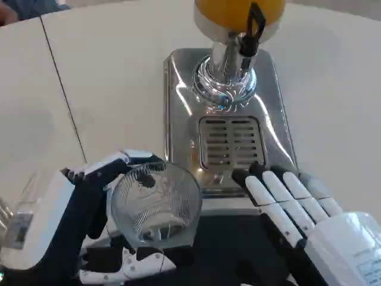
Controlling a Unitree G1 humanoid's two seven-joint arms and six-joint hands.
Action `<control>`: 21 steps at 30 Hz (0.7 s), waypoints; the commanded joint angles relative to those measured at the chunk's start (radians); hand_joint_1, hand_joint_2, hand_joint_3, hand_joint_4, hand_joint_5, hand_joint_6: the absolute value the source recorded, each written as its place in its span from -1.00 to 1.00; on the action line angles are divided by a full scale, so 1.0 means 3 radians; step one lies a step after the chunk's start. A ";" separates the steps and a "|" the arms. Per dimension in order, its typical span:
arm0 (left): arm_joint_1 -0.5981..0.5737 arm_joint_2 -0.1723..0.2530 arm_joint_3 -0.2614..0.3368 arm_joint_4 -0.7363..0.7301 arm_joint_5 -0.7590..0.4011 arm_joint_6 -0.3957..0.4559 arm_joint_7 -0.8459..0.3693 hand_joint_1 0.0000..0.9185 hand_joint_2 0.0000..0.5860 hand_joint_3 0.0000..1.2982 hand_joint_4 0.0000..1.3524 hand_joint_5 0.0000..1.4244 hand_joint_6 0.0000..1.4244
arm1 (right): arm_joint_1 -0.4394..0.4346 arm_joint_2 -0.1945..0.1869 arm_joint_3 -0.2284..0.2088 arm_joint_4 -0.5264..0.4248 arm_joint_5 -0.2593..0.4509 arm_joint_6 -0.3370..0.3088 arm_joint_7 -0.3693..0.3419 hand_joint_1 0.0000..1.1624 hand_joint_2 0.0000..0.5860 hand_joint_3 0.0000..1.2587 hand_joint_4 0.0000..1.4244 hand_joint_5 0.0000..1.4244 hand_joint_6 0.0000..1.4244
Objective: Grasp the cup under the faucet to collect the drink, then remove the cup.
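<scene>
We hold the clear, ribbed glass cup (156, 202) in our left hand (89, 220), its fingers wrapped around the wall from the left and below, so the mouth faces up toward the camera and nothing blocks the opening. The cup looks empty. It sits low and left of the polished steel dispenser base (178, 107), short of the slotted drip grate (231, 143), so it is not yet under the black-handled faucet (253, 30) that hangs from the orange drink tank (238, 9) above. We judge the grip is taken from the side so the rim stays free for the stream.

Our right hand (309, 220) holds nothing; its fingers lie straight and close together, tips just at the front edge of the base, near the grate. It seems to wait there, within reach of the tap lever. The white table (107, 77) carries the dispenser.
</scene>
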 commanded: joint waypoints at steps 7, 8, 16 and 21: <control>-0.0024 -0.0029 -0.0012 -0.0090 0.0033 -0.0059 -0.0024 0.65 -1.00 0.68 0.69 0.92 1.00 | 0.0052 0.0020 0.0021 -0.0033 -0.0024 0.0060 0.0031 -0.59 0.94 -0.96 -1.00 -1.00 -1.00; -0.0024 -0.0031 -0.0011 -0.0091 0.0034 -0.0057 -0.0024 0.65 -1.00 0.68 0.69 0.92 1.00 | 0.0048 0.0019 0.0025 -0.0035 -0.0025 0.0066 0.0033 -0.59 0.94 -0.96 -1.00 -1.00 -1.00; -0.0133 -0.0079 -0.0047 0.0005 0.0086 0.0015 -0.0003 0.65 -1.00 0.68 0.69 0.92 1.00 | 0.0057 0.0062 0.0012 -0.0056 -0.0036 0.0132 0.0010 -0.58 0.94 -0.96 -1.00 -1.00 -1.00; -0.0315 -0.0154 -0.0092 0.0128 0.0181 0.0099 0.0029 0.65 -1.00 0.68 0.68 0.92 1.00 | 0.0086 0.0099 -0.0046 -0.0062 -0.0013 0.0165 -0.0017 -0.57 0.95 -0.95 -1.00 -1.00 -1.00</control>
